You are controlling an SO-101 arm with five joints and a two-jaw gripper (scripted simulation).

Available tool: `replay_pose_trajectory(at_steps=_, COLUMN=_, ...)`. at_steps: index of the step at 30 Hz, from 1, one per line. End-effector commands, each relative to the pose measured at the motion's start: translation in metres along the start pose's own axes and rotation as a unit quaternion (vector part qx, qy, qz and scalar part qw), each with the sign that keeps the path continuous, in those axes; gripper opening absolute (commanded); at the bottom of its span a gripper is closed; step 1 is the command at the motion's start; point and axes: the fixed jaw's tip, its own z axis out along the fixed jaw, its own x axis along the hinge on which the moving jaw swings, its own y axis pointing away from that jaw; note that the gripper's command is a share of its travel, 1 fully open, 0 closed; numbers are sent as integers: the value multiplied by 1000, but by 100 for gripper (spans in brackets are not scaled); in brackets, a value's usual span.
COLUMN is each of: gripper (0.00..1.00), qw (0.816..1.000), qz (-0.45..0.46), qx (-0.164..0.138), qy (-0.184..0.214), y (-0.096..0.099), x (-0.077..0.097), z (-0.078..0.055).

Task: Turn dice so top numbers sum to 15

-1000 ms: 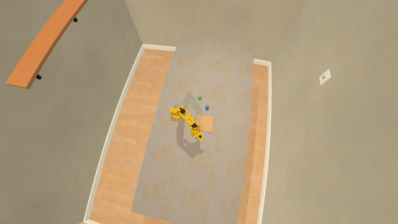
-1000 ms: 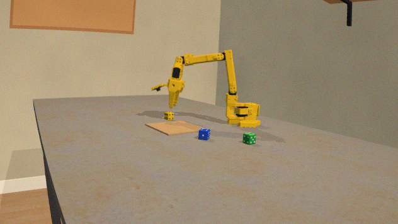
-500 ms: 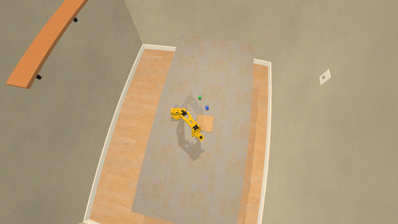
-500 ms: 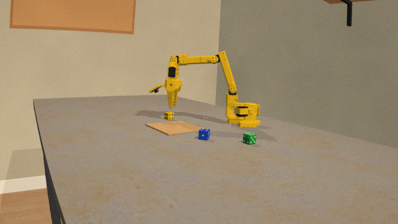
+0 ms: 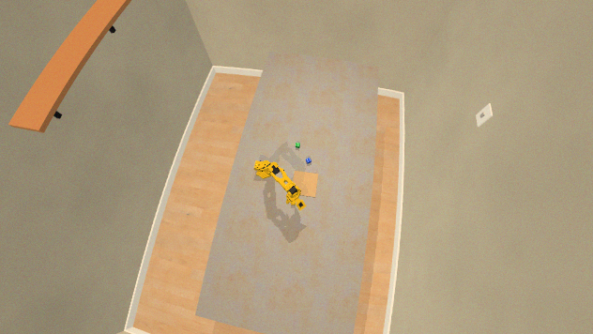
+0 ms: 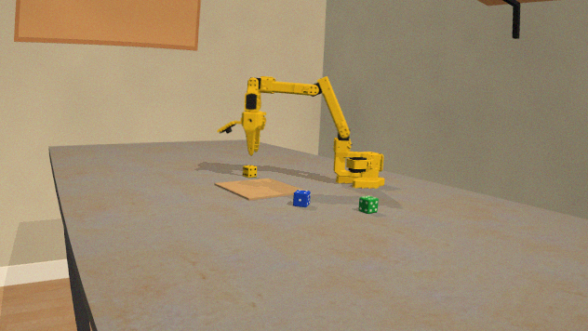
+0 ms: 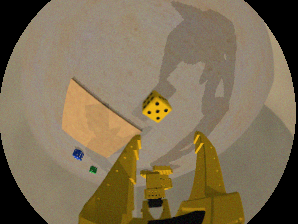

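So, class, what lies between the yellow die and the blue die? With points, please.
The tan mat [image 5: 309, 184] [image 6: 258, 190] [image 7: 85, 117] lies between them, as the exterior view shows.

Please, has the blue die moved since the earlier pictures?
No. The blue die keeps its place off the near corner of the mat in the exterior view.
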Motion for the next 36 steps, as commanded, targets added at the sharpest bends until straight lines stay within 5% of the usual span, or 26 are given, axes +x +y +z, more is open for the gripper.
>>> replay_pose_trajectory(at_steps=1, gripper=31, qw=1000, qz=-8, qx=-2, qy=-20, y=2, x=-4, z=-9)
replay_pose_trajectory(at_steps=18, gripper=31, qw=1000, qz=-8, qx=-2, qy=-20, y=2, x=-5, z=-7)
replay_pose_trajectory(at_steps=36, gripper=31, qw=1000, qz=-8, qx=-2, qy=-20, y=2, x=-8, z=18)
